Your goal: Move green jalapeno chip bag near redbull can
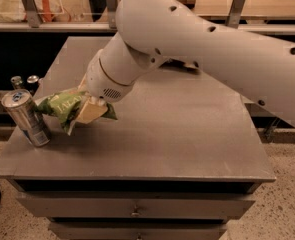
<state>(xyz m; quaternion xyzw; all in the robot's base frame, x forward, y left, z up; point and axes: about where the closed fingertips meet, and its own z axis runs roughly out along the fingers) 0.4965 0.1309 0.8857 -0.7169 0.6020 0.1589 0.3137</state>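
The green jalapeno chip bag (62,108) sits crumpled over the left part of the grey tabletop (187,134), its pale lettering facing up. The end effector (85,110) is opening on the bag's right half, with one tan finger (93,112) pressed flat across the foil and green wrapper bulging out on both sides of it. The bag's lower corner points down toward the tabletop, but whether it touches the surface cannot be told.

Just to the left of the bag stands the redbull can (27,119), silver and blue with its silver top showing, near the front left corner of the tabletop. The bag's left end reaches up to the can's upper part (contact between the two cannot be made out).

The thick white arm (202,44) comes in from the upper right and crosses the back of the tabletop, ending in a rounded wrist right above the bag. A tan object (189,64) peeks out from behind the arm at the far side, mostly hidden.

Beyond the left edge of the tabletop, lower down, two small dark cans (25,81) with silver tops stand side by side. Below the tabletop's front edge is a drawer (137,206), and speckled floor (287,204) shows at the right.
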